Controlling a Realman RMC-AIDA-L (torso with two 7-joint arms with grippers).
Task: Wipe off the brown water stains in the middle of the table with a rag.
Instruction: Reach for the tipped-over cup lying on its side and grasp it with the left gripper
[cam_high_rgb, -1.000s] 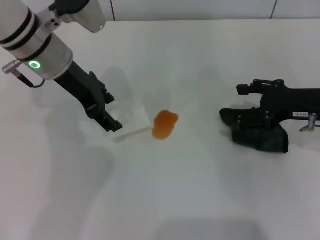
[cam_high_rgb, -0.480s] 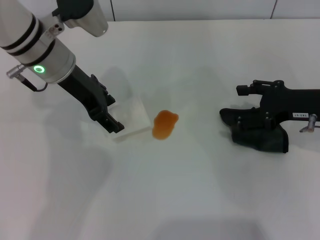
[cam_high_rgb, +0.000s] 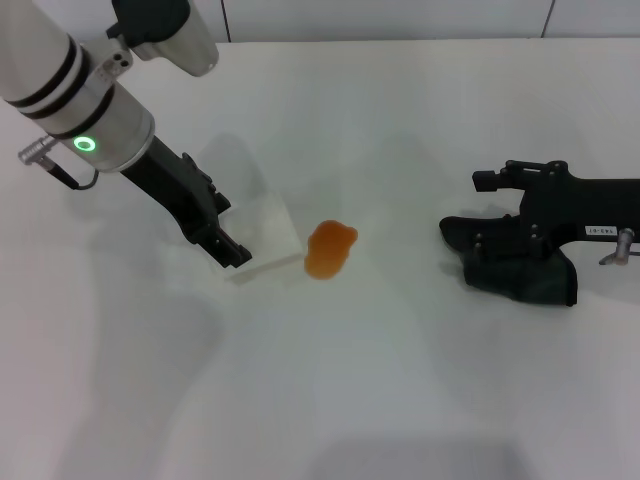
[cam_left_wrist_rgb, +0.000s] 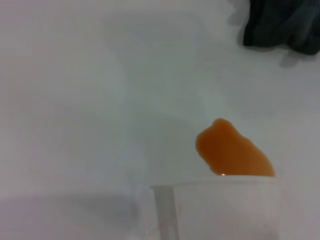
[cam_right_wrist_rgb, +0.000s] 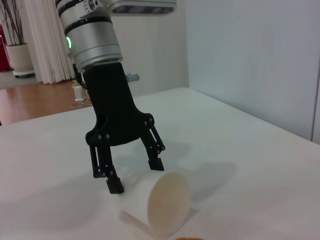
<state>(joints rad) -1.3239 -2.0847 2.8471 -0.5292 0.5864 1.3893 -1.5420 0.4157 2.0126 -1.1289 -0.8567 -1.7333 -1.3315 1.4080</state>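
White table (cam_high_rgb: 400, 380); right wrist alone shows cup (cam_right_wrist_rgb: 160, 202) mouth.

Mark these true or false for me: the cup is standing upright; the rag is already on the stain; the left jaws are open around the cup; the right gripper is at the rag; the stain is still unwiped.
1. The paper cup stands upright. False: it lies on its side, mouth toward the stain.
2. The rag covers the stain. False: it sits apart from it, on the table's right side.
3. The left gripper has its jaws open astride the cup. True.
4. The right gripper is at the rag. True.
5. The stain is unwiped. True.
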